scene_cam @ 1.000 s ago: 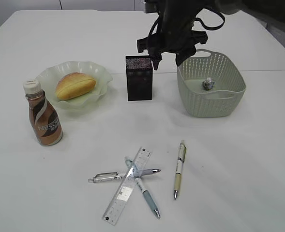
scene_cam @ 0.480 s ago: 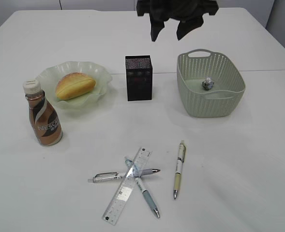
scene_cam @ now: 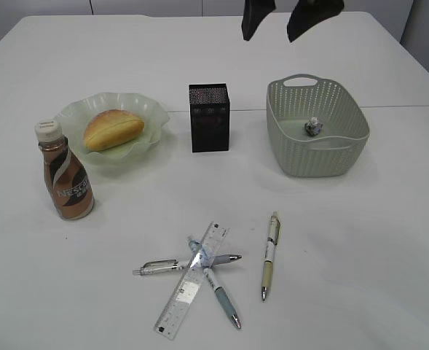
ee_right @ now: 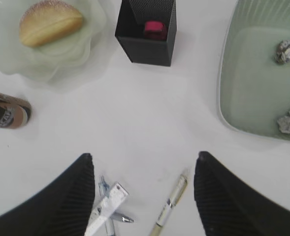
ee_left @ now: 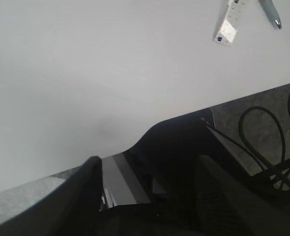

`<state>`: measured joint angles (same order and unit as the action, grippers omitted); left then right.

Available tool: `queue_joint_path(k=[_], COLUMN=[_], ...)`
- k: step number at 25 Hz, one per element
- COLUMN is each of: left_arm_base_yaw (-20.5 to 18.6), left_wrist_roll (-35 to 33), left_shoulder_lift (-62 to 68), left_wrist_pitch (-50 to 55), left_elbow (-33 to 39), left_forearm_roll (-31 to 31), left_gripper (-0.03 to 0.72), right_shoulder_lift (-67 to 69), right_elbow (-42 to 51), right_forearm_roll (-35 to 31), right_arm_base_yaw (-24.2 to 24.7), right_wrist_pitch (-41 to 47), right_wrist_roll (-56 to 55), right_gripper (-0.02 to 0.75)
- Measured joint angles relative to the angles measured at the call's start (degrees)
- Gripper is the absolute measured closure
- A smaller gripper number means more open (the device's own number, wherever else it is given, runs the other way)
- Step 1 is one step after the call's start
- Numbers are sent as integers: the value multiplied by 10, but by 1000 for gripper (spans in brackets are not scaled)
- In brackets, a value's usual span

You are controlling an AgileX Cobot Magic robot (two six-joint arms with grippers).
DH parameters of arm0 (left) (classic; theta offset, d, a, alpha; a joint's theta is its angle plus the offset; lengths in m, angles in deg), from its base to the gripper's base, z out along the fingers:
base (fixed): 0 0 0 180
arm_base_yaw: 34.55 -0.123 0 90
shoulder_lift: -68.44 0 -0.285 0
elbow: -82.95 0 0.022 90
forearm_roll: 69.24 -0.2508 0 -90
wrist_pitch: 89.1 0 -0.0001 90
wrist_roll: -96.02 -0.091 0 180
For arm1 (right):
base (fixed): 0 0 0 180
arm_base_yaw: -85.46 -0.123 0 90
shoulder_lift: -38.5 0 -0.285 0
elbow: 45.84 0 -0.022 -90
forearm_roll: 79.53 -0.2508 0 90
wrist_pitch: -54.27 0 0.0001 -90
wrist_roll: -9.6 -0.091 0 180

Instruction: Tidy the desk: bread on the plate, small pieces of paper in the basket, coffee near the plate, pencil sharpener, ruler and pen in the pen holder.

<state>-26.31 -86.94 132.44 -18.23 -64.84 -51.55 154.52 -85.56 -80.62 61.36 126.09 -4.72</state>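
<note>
The bread [scene_cam: 112, 128] lies on the green plate [scene_cam: 147, 111], and the coffee [scene_cam: 66, 175] stands in front of it. In the right wrist view a red pencil sharpener [ee_right: 154, 29] sits inside the pen holder [ee_right: 147, 49]. Two small pieces of paper [ee_right: 286, 50] lie in the basket [ee_right: 231, 73]. The ruler [scene_cam: 191, 281] lies across two pens [scene_cam: 218, 288], with a third pen [scene_cam: 269, 255] to the right. My right gripper [scene_cam: 271, 36] hangs open and empty, high above the pen holder [scene_cam: 209, 117] and the basket [scene_cam: 316, 157]. My left gripper [ee_left: 147, 160] is open and empty over the desk's near edge.
In the left wrist view, black cables [ee_left: 263, 142] and a dark stand lie beyond the desk [ee_left: 110, 73] edge. The ruler's end [ee_left: 228, 22] and a pen tip [ee_left: 272, 12] show at that view's top right.
My right gripper has risen from just above the pen holder to the top of the exterior view, shifting slightly right. Everything on the desk stays where it was.
</note>
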Motion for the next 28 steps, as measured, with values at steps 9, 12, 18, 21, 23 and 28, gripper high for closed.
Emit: queue_joint_path(k=[9, 12, 18, 21, 23, 28], left_arm_base_yaw=[124, 200, 300, 320, 328, 331], left_wrist_roll=[-25, 3, 82, 94, 99, 101], left_shoulder_lift=[114, 170, 287, 343, 380, 449], left_wrist_pitch=[0, 0, 0, -2, -14, -58], left_elbow=[-126, -182, -269, -297, -314, -355], left_forearm_roll=[-13, -63, -160, -171, -172, -177], left_gripper=[255, 255, 255, 255, 255, 255], right_shoulder_lift=[-117, -163, -250, -275, -279, -279], right_elbow=[191, 241, 336, 391, 430, 501], right_forearm_roll=[2, 2, 28, 36, 36, 37], right_arm_base_yaw=[0, 0, 0, 0, 0, 0], right_wrist_pitch=[0, 0, 0, 0, 0, -2], right_wrist_roll=[14, 21, 27, 27, 27, 33], right_gripper=[239, 239, 239, 239, 239, 244])
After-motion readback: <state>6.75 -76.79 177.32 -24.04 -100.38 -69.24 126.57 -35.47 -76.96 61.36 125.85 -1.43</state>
